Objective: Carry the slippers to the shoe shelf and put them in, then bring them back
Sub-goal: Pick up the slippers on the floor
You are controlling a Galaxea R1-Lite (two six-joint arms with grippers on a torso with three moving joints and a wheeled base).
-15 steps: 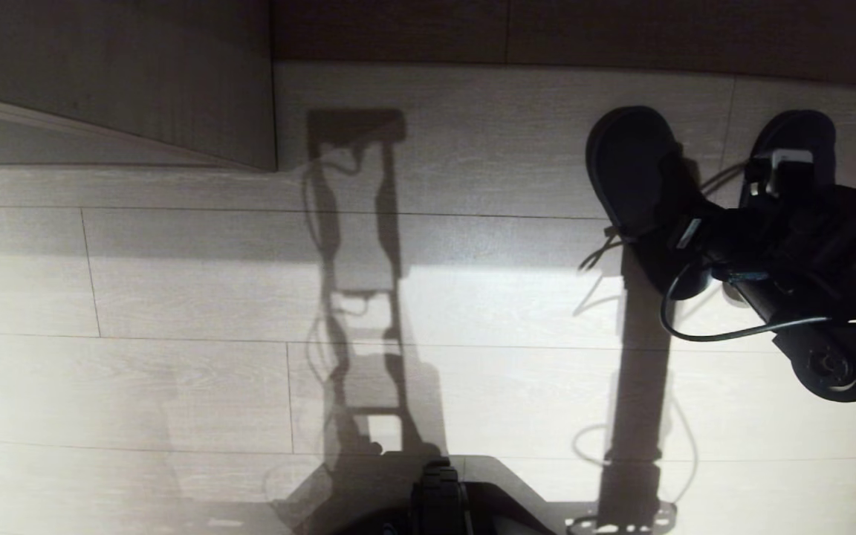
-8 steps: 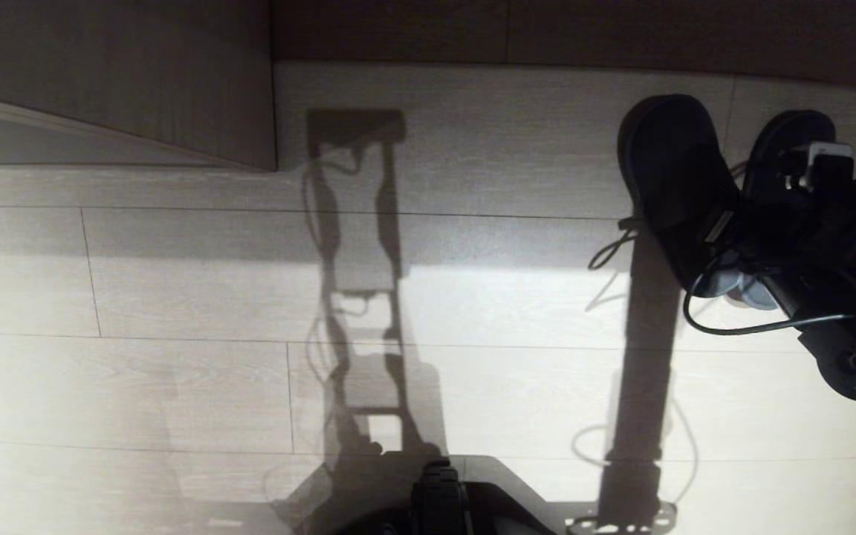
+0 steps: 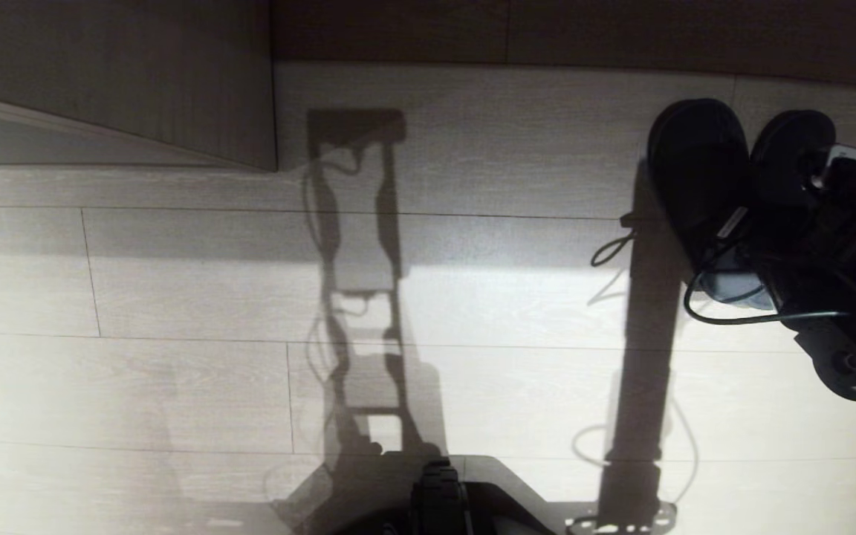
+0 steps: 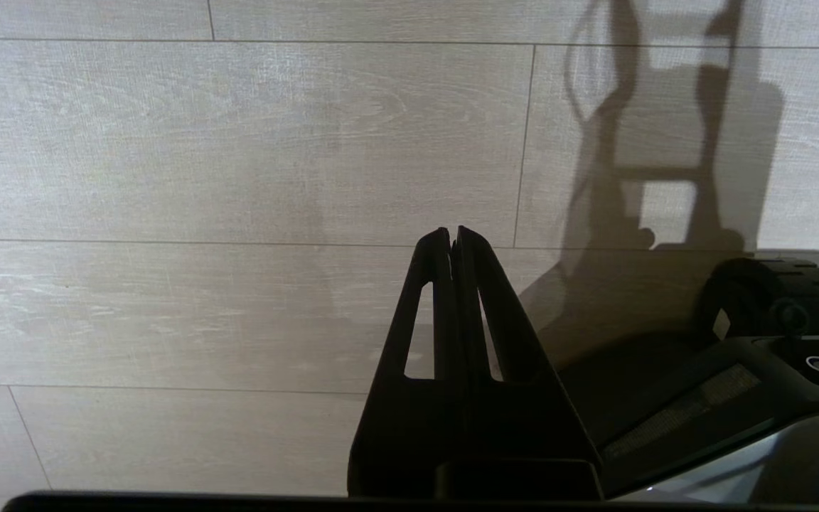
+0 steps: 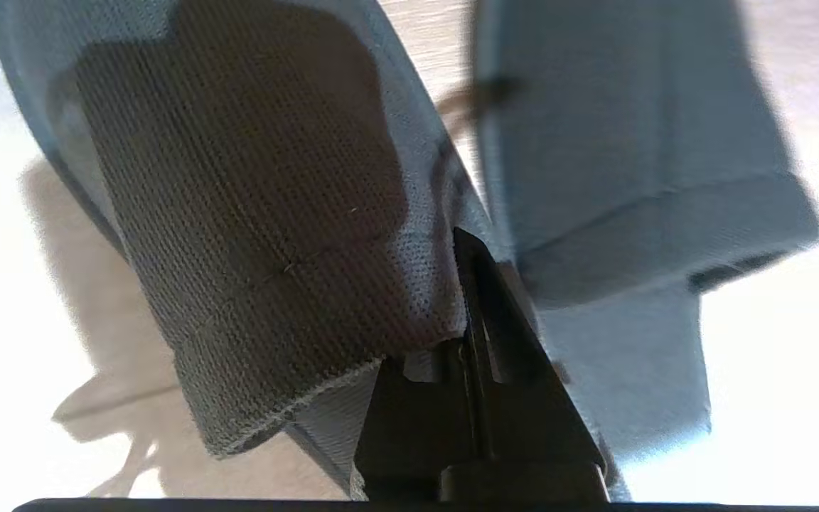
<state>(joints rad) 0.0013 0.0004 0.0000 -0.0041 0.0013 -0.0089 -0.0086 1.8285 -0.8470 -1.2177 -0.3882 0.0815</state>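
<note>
Two dark fabric slippers (image 3: 695, 163) are side by side at the far right of the head view, toes pointing away from me. My right gripper (image 3: 751, 215) is shut on the left one's inner edge, between the two. In the right wrist view its shut tips (image 5: 468, 238) pinch fabric, with one slipper's mesh upper (image 5: 239, 178) on one side and the other slipper (image 5: 630, 142) on the other. The shoe shelf's wood-grain panel (image 3: 138, 74) stands at the far left, with a pale board (image 3: 472, 111) running toward the slippers' toes. My left gripper (image 4: 452, 231) is shut and empty, parked over the floor.
Pale plank floor (image 3: 175, 297) fills the middle, crossed by my arms' shadows. A dark band (image 3: 547, 30) runs along the far edge. My base (image 3: 443, 505) shows at the near edge, and a cable (image 3: 733, 319) loops under the right wrist.
The right gripper has swung right with the left slipper and rolled. The left slipper has moved right, close beside the other, and still slants, its toe to the left.
</note>
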